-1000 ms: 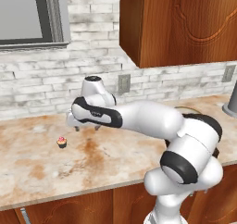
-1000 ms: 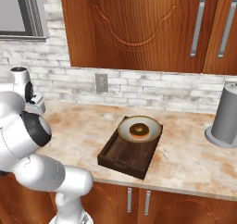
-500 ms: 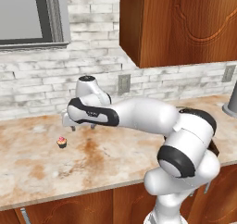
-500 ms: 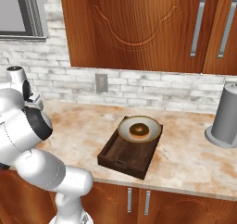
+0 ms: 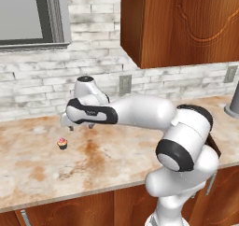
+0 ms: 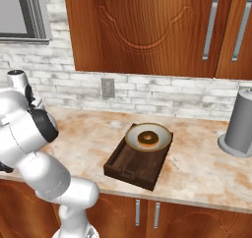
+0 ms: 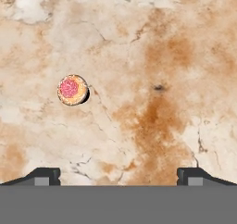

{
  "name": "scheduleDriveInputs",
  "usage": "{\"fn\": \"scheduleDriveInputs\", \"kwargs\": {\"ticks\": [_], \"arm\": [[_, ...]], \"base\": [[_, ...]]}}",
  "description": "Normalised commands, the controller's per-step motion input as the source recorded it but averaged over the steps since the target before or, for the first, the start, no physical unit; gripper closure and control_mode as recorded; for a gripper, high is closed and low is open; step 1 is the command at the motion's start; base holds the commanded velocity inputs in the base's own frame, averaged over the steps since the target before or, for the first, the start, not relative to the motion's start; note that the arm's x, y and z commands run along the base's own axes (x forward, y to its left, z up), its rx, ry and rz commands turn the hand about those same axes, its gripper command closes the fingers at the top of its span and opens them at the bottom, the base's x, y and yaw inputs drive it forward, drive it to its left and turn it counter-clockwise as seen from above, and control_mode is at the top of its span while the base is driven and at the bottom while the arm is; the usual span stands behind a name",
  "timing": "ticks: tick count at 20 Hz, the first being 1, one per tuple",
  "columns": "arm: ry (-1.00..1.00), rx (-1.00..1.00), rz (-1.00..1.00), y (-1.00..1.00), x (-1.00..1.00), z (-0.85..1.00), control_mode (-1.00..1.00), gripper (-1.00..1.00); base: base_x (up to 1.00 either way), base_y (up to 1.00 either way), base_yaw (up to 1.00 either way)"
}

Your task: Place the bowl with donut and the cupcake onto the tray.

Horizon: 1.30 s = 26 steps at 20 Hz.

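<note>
Gripper (image 7: pixel 118 174) wide open and empty, tips dark at lower left and lower right of the hand view, looking straight down on bare marbled worktop (image 7: pixel 152 56). Cupcake (image 7: pixel 72 90) seen from above at middle left of that view, pink top ringed in tan, well clear of both tips and outside the gap between them. In the left base view, gripper (image 5: pixel 78 125) left of centre, hanging above the worktop (image 5: pixel 107 164), touching nothing; cupcake (image 5: pixel 62 143) just below and left of it, upright on the stone, small and alone. White arm (image 5: pixel 140 115) stretched from lower right toward centre left of that frame. Brick wall with a socket (image 5: pixel 124 85) behind, window (image 5: pixel 28 17) at upper left, wooden cabinet (image 5: pixel 186 24) at upper right. In the right base view, tray (image 6: pixel 138 158) at centre, lying at an angle on the worktop (image 6: pixel 197 168). Bowl (image 6: pixel 148 137) resting on the far end of the tray, donut (image 6: pixel 147 138) inside it. Grey cylinder (image 6: pixel 240 124) at the right edge, well apart from the tray.
</note>
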Motion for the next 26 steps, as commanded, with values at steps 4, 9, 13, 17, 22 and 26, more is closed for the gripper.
{"fn": "scheduleDriveInputs", "kwargs": {"ticks": [4,9,13,17,22,26], "arm": [[0.00,0.00,0.01,0.16,0.13,0.00,-1.00,-1.00],[0.00,0.00,0.01,0.22,0.14,0.00,-1.00,-1.00],[0.00,0.00,0.01,0.24,0.09,0.00,-1.00,-1.00],[0.00,0.00,0.01,0.25,0.10,-0.01,-1.00,-1.00],[0.00,0.00,0.02,0.17,0.04,-0.08,-1.00,-1.00],[0.00,0.00,0.02,0.20,0.05,-0.16,-1.00,-1.00]], "base": [[0.00,0.00,0.00],[0.00,0.00,0.00],[0.00,0.00,0.00],[0.00,0.00,0.00],[0.00,0.00,0.00],[0.00,0.00,0.00]]}}
